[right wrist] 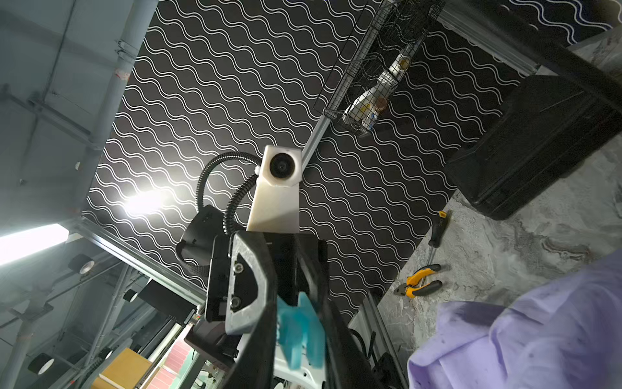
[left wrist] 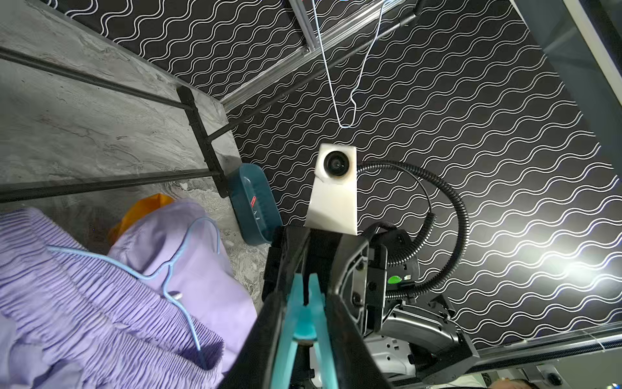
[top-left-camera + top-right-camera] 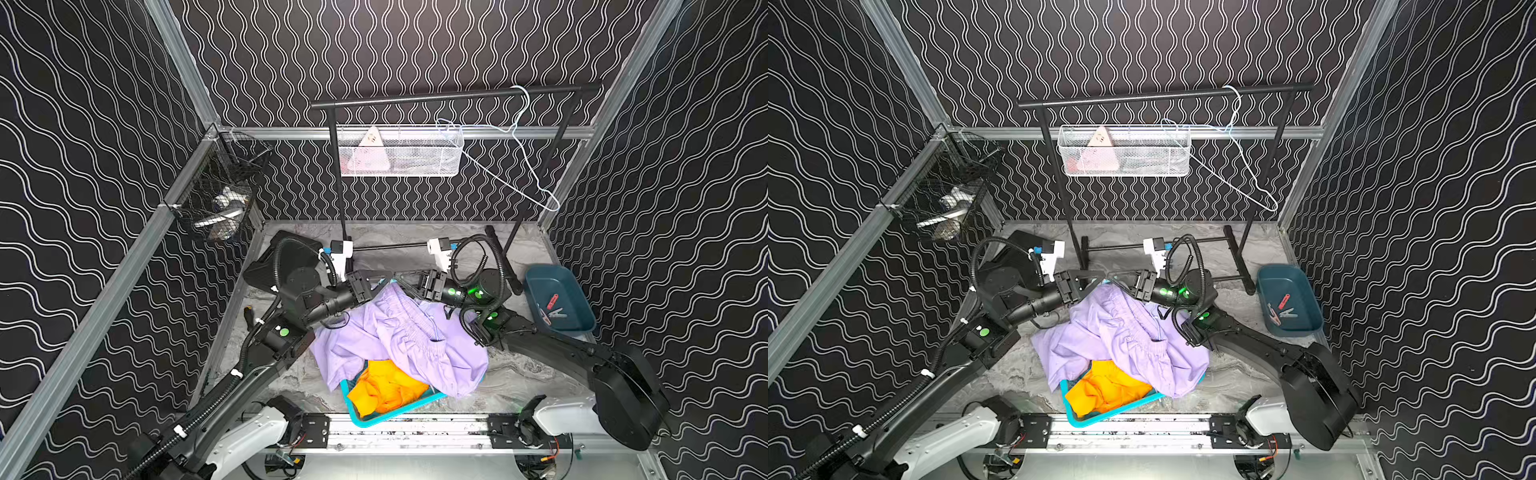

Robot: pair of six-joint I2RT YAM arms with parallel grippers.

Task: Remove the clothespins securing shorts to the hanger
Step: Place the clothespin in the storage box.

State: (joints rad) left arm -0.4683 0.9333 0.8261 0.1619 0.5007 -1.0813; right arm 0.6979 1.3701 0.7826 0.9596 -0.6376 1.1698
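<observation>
the light blue clothespin [image 2: 304, 323] is up in the air btw. the two tools, above the back part of the lilac shorts [image 3: 399, 336], approx. over the mid of the surface [image 3: 519, 374]. the left tool [image 3: 386, 276] is narrow & grips this pin at one end. the right tool [image 3: 402, 279] faces it & has its fingers pressed on the other end, though the wrist pic is blurred there. the lilac shorts lie in a heap, w/ a thin blue wire hanger [image 2: 101, 264] on the gathered waistband. their front part hangs over a turquoise basket [image 3: 361, 419] at the front edge, where the orange shorts [image 3: 386, 390] lie. near the right edge a dark blue tray [image 3: 536, 282] holds a red clothespin [image 3: 552, 300] & a whitish clothespin [image 3: 559, 313]. a 2nd hanger [image 3: 549, 199] hangs on the black rack [image 3: 453, 96] at the back edge.
</observation>
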